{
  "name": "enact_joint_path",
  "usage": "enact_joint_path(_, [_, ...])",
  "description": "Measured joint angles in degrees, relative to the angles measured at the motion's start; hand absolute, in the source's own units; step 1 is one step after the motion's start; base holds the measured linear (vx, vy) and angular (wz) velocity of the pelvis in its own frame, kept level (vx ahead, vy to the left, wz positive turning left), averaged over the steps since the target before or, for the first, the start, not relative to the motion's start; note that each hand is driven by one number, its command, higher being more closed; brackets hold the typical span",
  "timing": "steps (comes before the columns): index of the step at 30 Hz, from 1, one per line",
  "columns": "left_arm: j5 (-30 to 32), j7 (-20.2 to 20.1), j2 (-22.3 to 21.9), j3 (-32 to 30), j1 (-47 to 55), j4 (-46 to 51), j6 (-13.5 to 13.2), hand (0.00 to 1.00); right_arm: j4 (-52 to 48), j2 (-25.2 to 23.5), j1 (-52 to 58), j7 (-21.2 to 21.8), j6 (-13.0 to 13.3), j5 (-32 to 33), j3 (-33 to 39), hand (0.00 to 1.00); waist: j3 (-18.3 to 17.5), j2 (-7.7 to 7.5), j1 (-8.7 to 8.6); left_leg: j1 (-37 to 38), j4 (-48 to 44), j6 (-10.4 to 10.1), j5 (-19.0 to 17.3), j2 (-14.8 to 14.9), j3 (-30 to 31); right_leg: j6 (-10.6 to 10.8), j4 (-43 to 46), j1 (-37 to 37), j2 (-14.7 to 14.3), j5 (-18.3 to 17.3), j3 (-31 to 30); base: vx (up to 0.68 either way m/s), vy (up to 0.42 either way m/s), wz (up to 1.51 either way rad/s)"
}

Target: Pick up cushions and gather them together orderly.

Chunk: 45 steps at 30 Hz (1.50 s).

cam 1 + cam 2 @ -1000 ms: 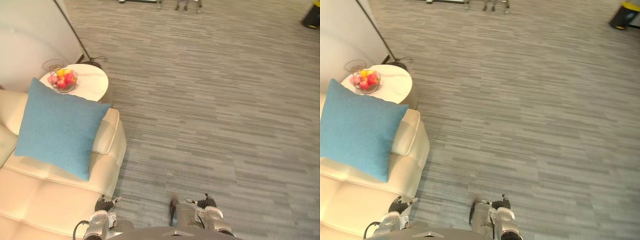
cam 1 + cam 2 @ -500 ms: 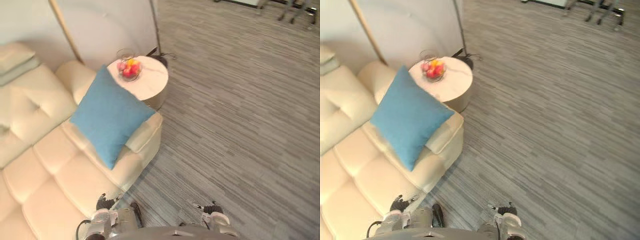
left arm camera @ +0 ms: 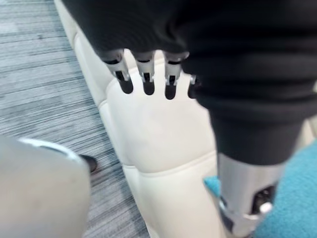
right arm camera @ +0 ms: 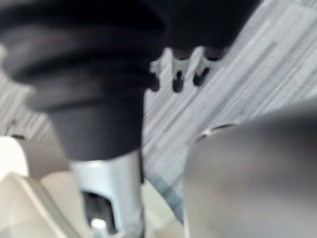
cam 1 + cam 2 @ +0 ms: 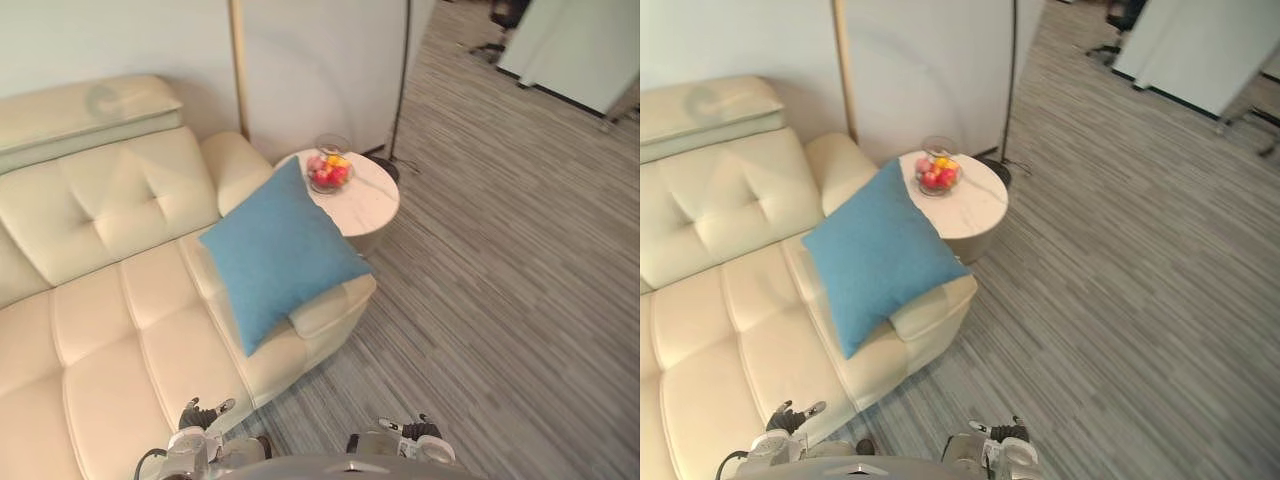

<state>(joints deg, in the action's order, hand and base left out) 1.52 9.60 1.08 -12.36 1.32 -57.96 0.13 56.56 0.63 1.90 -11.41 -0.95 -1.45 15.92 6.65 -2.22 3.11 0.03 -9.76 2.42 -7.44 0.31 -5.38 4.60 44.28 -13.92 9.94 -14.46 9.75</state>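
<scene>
A blue square cushion (image 5: 281, 254) leans tilted on the right armrest of a cream leather sofa (image 5: 98, 300); one corner reaches the seat. A corner of this cushion (image 3: 293, 198) shows in the left wrist view, beyond the thumb. My left hand (image 5: 199, 413) hangs low by the sofa's front edge, well short of the cushion. Its fingers (image 3: 145, 75) are straight and hold nothing. Over the carpet, my right hand (image 5: 412, 431) also hangs low, its fingers (image 4: 177, 75) relaxed and empty.
A round white side table (image 5: 366, 196) stands against the armrest with a glass bowl of fruit (image 5: 328, 173) on it. A thin floor lamp pole (image 5: 403, 80) rises behind the table. Grey striped carpet (image 5: 500, 300) stretches to the right.
The camera has swung left, so the sofa, cushion and table now sit mid-picture. Both hands stay low and empty.
</scene>
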Motion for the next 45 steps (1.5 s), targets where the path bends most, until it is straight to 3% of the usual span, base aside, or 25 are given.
enact_joint_path(2, [0.4, 0.0, -0.4, 0.0, -0.3, 0.0, 0.0, 0.00, -0.5, -0.1, 0.0, 0.2, 0.0, -0.1, 0.0, 0.00, 0.1, 0.49, -0.23, 0.0, -0.1, -1.0, -0.6, 0.8, 3.8, -0.4, -12.1, 0.0, -3.6, 0.0, -4.4, 0.15, -0.201, 0.96])
enact_joint_path(3, [0.8, 0.0, -0.4, 0.0, -0.3, 0.0, -0.1, 0.00, -0.5, -0.1, 0.2, 0.3, -0.1, 0.0, 0.0, 0.00, 0.1, 0.47, -0.37, -0.4, -0.3, -2.0, -1.1, 0.9, 5.3, -0.3, -19.0, 1.0, -4.8, 1.7, -7.2, 0.16, -0.243, 1.03])
enact_joint_path(4, [1.2, 0.0, 0.0, 0.0, -0.3, 0.1, -0.1, 0.00, -0.4, -0.4, 0.6, 0.3, -0.1, -0.1, 0.1, 0.00, -0.1, -0.28, -0.49, -0.5, -0.6, -3.1, -1.7, 0.1, 6.1, -0.9, -24.6, 2.2, -4.7, 3.8, -8.8, 0.23, -0.338, 0.99])
enact_joint_path(5, [1.3, 0.0, 0.0, -0.5, -0.5, 0.0, -0.2, 0.00, -0.4, -0.7, 0.7, 0.4, -0.1, 0.1, 0.6, 0.00, -0.4, -1.69, -0.27, -0.1, -1.4, -3.9, -2.2, -0.8, 7.1, -1.2, -25.5, 3.0, -3.5, 9.0, -8.6, 0.28, -0.335, 0.74])
enact_joint_path(8, [1.2, 0.1, -3.0, -2.6, 0.6, 0.0, -0.2, 0.00, -1.3, 0.8, -0.1, 0.7, -0.5, -0.7, 0.7, 0.00, -1.0, 3.13, 0.10, 0.2, -0.9, -5.9, -2.5, 3.4, 6.3, -2.0, -27.1, 4.3, -6.1, 8.4, -5.2, 0.27, -0.213, 0.30])
enact_joint_path(10, [0.9, 0.1, -3.8, -3.9, 0.6, 0.0, -0.2, 0.00, -1.4, 0.9, -0.6, 0.8, -0.6, -1.2, 0.4, 0.00, -1.3, 4.12, 0.02, 1.5, 1.8, -7.0, -1.7, 5.4, 5.4, -2.7, -29.7, 6.3, -8.1, 8.8, -3.8, 0.27, -0.163, 0.16])
enact_joint_path(14, [0.0, 0.1, -3.4, -4.7, 0.9, 0.0, -0.2, 0.00, -5.9, 0.9, -0.8, 0.0, -0.8, -1.2, 0.0, 0.00, -1.7, 3.40, 0.07, 4.8, 5.5, -7.7, -1.2, 6.9, 5.2, -3.2, -33.8, 10.1, -9.7, 9.2, -2.9, 0.19, -0.056, 0.04])
enact_joint_path(16, [-2.0, 0.4, -2.9, -4.2, 0.6, 0.4, -0.2, 0.00, -18.9, 1.3, 0.5, -1.7, -0.8, -2.9, -1.0, 0.00, -2.0, 2.78, -0.37, 4.1, 6.4, -7.5, -1.0, 6.4, 5.1, -3.0, -36.5, 10.1, -9.5, 11.0, -3.2, 0.08, 0.093, -0.09])
enact_joint_path(20, [-3.0, 0.7, -1.0, -1.8, 1.1, 2.7, -0.2, 0.00, -32.1, 4.2, 1.1, -2.1, 0.4, -6.6, -1.9, 0.00, -2.8, 1.32, -0.48, 3.8, 6.3, -7.0, -0.7, 5.1, 5.1, -2.3, -41.2, 11.5, -8.4, 13.6, -4.2, 0.04, 0.088, -0.02])
enact_joint_path(28, [-6.8, 1.9, 3.5, 1.3, 0.0, 5.7, -0.8, 0.00, -35.8, 7.4, -3.8, -2.0, 2.0, -7.9, -4.6, 0.00, -3.1, -0.02, -0.39, 1.0, 6.3, -6.0, 0.0, 3.0, 5.5, -1.4, -45.2, 11.0, -7.0, 16.6, -4.2, -0.04, 0.050, 0.04])
enact_joint_path(31, [-8.3, 2.7, 4.4, 2.7, -3.1, 5.7, -0.8, 0.00, -35.8, 8.6, -8.7, -1.7, 2.0, -7.7, -8.2, 0.00, -2.0, -0.95, -0.30, -2.4, 6.4, -5.8, 1.4, 2.7, 6.0, -1.6, -45.3, 7.5, -6.9, 18.1, -4.1, -0.12, -0.012, 0.05])
enact_joint_path(35, [-11.0, 3.0, 4.5, 6.1, -10.4, 7.8, -1.1, 0.00, -35.7, 10.4, -18.2, -1.8, 2.1, -6.7, -11.6, 0.00, 3.4, -1.69, -0.32, -8.2, 4.8, -6.4, 3.2, 2.6, 7.6, -2.2, -45.4, 3.4, -6.8, 20.6, -3.2, -0.20, -0.034, 0.19])
enact_joint_path(41, [-14.0, 5.0, 4.8, 9.5, -23.8, 8.2, -1.9, 0.00, -31.8, 13.5, -33.3, -4.0, 1.6, -3.8, -16.9, 0.00, 11.4, -1.70, -0.16, -18.8, -0.3, -7.2, 4.8, 2.7, 8.7, -3.1, -45.1, -4.4, -6.8, 24.0, -2.7, -0.19, -0.050, 0.08])
enact_joint_path(43, [-14.9, 5.2, 4.9, 10.6, -27.3, 7.7, -2.0, 0.00, -30.3, 13.6, -36.6, -4.4, 0.9, -2.4, -17.5, 0.00, 12.5, -1.72, -0.23, -21.5, -1.4, -7.3, 4.9, 2.8, 8.8, -3.2, -45.0, -6.5, -7.0, 24.8, -2.7, -0.13, -0.046, 0.00])
enact_joint_path(44, [-15.0, 5.2, 5.3, 11.8, -31.1, 7.0, -2.0, 0.00, -29.8, 13.6, -39.3, -5.3, 0.7, -2.2, -18.0, 1.00, 14.3, -1.67, -0.35, -22.9, -2.2, -7.4, 5.1, 2.8, 8.8, -3.3, -44.8, -7.6, -7.0, 25.2, -2.7, -0.12, -0.025, -0.01])
enact_joint_path(45, [-15.1, 5.2, 5.8, 12.9, -34.2, 6.4, -2.0, 0.00, -28.8, 13.6, -41.5, -6.0, 0.6, -2.1, -18.6, 1.00, 15.4, -1.70, -0.44, -24.2, -2.8, -7.4, 5.1, 2.8, 8.8, -3.4, -44.6, -8.7, -7.0, 25.6, -2.8, -0.14, -0.027, 0.00])
